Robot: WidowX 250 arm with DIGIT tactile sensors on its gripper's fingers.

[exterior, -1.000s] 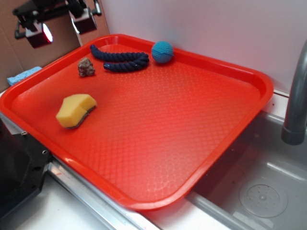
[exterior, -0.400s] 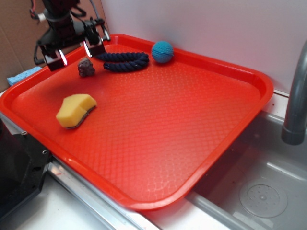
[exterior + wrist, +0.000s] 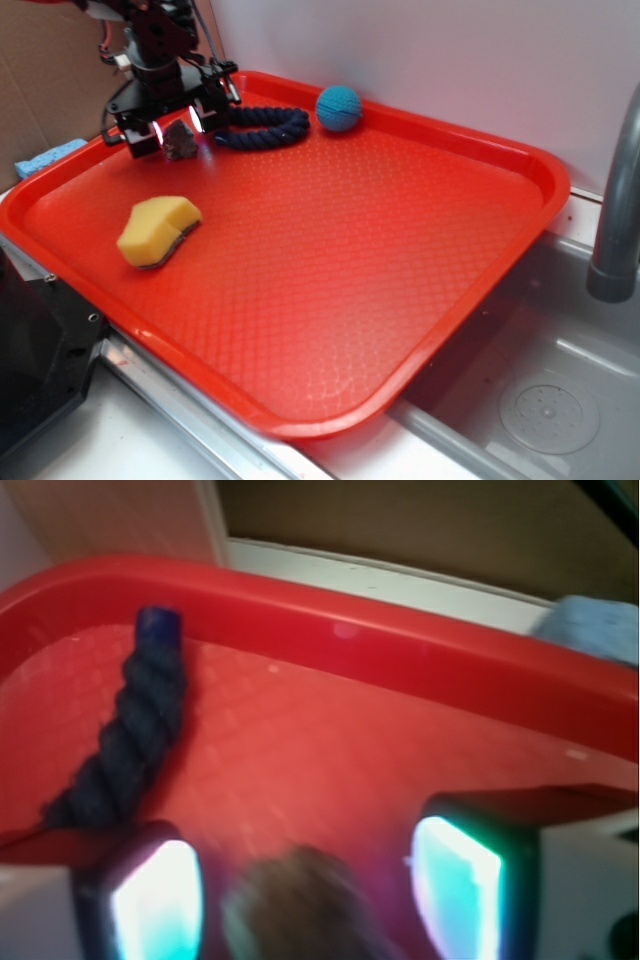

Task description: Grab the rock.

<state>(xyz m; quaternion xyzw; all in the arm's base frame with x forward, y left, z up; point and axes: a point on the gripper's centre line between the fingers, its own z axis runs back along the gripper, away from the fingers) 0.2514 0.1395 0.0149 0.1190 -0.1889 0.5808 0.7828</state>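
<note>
Two fingers: the gripper (image 3: pixel 168 128) stood wide open, one finger on each side of the rock (image 3: pixel 180 141), holding nothing yet.
Change: a second before, the gripper hung high above the tray's far left corner; by this moment it had come down and across until its fingers bracketed the rock.
Meaning: the approach looked finished, so closing the fingers seemed the only step left before a lift.
Rock: it sat on the tray (image 3: pixel 520 160) near the far left corner, just beside the rope (image 3: pixel 262 122); in the wrist view the rock (image 3: pixel 295 905) showed blurred between the two lit pads (image 3: pixel 155 900), nearer the left one, gaps on both sides.
Risk: the rope's end lay close to one finger and might get pinched too.
Surface: a red textured tray, also bearing a sponge (image 3: pixel 158 230) and a ball (image 3: pixel 338 108), both well apart from the rock.
Room: a sink (image 3: pixel 545 400) and faucet (image 3: pixel 618 200) to the right, cardboard (image 3: pixel 50 90) behind on the left.
</note>
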